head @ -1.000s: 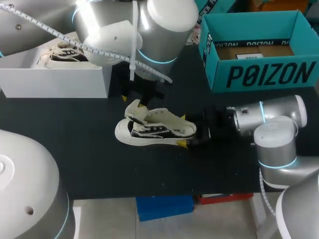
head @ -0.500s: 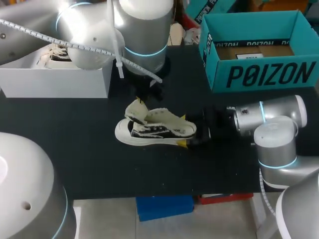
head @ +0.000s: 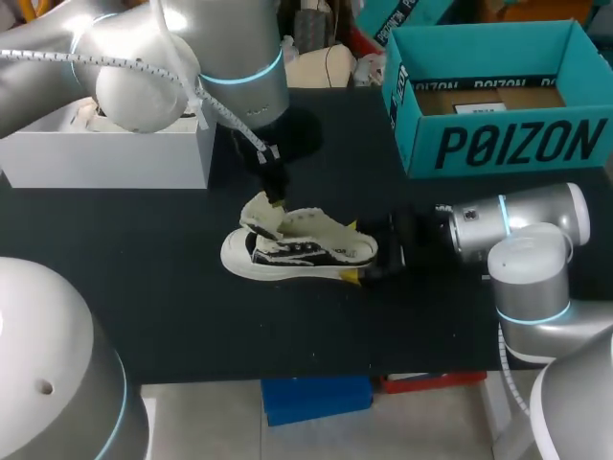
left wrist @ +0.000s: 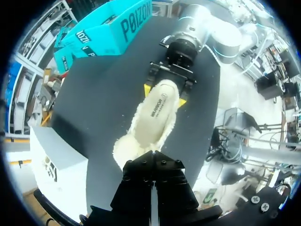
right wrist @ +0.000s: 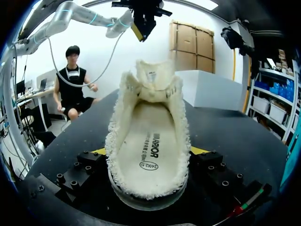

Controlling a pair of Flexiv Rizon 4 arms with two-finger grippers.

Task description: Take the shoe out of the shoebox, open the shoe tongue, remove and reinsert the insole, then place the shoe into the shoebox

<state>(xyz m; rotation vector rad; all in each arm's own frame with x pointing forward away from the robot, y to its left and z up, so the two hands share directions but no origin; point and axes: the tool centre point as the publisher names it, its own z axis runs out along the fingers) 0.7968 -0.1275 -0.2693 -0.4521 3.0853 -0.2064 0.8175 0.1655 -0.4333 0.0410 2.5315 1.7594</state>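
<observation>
A cream, fleece-lined shoe point(head: 297, 249) with black side panels lies on its sole on the black table point(head: 172, 307). Its tongue point(head: 259, 209) stands pulled up at the toe end. My right gripper point(head: 352, 251) is shut on the heel, one yellow tip at each side point(right wrist: 101, 151). The insole point(right wrist: 149, 141) lies flat inside the shoe point(right wrist: 141, 108). My left gripper point(head: 278, 198) hangs just above the tongue point(right wrist: 151, 74), fingers point(left wrist: 154, 172) pressed together with nothing between them. From the left wrist the shoe point(left wrist: 157, 113) stretches ahead toward my right gripper point(left wrist: 164, 94).
The open teal shoebox point(head: 508, 144) stands at the back right of the table. A white box point(head: 105, 158) sits at the back left, partly under my left arm. Bare table lies in front of the shoe.
My left gripper's fingers have come together. The left arm's bulk has swung left and back, uncovering its gripper above the tongue. Shoe and right arm have not moved.
</observation>
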